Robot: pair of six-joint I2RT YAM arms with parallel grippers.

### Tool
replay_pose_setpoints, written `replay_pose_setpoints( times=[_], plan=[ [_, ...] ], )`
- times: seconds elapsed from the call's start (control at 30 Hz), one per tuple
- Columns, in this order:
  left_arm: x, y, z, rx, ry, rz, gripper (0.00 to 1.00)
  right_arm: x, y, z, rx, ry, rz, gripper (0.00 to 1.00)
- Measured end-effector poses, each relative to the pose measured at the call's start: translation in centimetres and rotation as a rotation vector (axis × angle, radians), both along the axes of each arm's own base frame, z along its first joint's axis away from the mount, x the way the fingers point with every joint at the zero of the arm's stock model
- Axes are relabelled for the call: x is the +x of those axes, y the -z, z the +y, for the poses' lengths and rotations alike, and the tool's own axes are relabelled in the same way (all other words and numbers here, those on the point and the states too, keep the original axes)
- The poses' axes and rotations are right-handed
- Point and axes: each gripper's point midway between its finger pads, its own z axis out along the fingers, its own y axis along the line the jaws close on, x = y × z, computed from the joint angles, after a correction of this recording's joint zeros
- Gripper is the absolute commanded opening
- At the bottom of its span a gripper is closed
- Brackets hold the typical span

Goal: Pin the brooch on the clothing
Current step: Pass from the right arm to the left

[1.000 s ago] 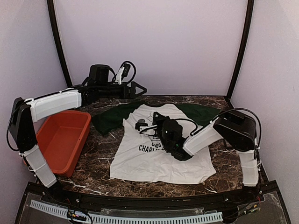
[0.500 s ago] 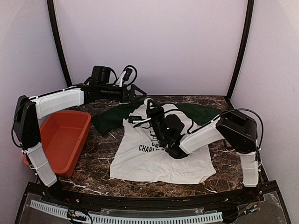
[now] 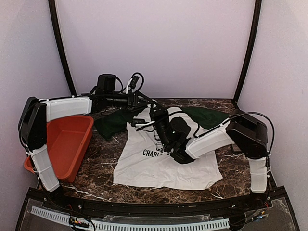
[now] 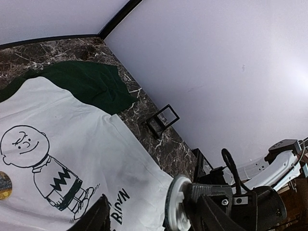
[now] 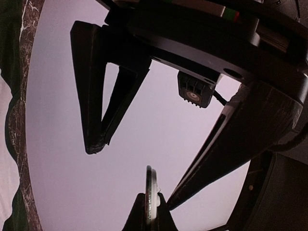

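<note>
The clothing (image 3: 163,166), a white T-shirt with dark green sleeves and a cartoon boy print (image 4: 45,166), lies flat on the marble table. Above its collar my right gripper (image 3: 155,111) is raised and shut on the brooch (image 5: 149,185), a thin round disc seen edge-on. In the left wrist view the brooch (image 4: 177,204) shows its white back. My left gripper (image 3: 147,100) has come in from the left. Its fingers (image 5: 94,96) stand open on either side of the disc, apart from it. The left gripper (image 4: 151,216) hovers by the shirt's collar.
An orange bin (image 3: 65,139) sits on the table's left side under the left arm. A small black frame (image 4: 162,120) stands on the marble beyond the shirt's right sleeve. A round gold badge (image 4: 4,185) lies on the shirt beside the printed boy.
The right gripper lifted the brooch off the shirt towards the collar, then held still. The left gripper swung right to it and its jaws have narrowed around the disc.
</note>
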Motion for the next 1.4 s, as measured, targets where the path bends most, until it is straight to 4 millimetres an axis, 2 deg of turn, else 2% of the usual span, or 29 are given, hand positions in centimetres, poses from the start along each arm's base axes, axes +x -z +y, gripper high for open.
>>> replay_pose_setpoints(
  times=[0.33,0.47,0.57,0.7,0.97,1.4],
  plan=[
    [-0.3,0.8,0.9,-0.076,0.009,0.062,0.49,0.1,0.1,0.0,-0.007,0.004,0.004,0.0],
    [-0.4,0.2,0.8,-0.106,0.019,0.065,0.46,0.0,0.1,0.0,-0.004,0.005,0.002,0.0],
    [-0.5,-0.7,0.6,-0.139,0.028,0.057,0.37,0.0,0.0,-0.1,-0.001,0.004,0.0,0.0],
    [-0.6,-1.4,0.4,-0.172,0.048,0.057,0.3,0.0,0.0,-0.1,-0.001,0.004,0.0,0.0],
    [-0.8,-0.4,0.2,-0.172,0.074,0.095,0.29,0.0,0.0,-0.1,0.0,0.004,0.0,0.0],
    [-0.8,-0.6,-0.2,-0.21,0.104,0.115,0.15,0.1,0.1,-0.1,-0.002,0.005,0.001,0.01]
  ],
)
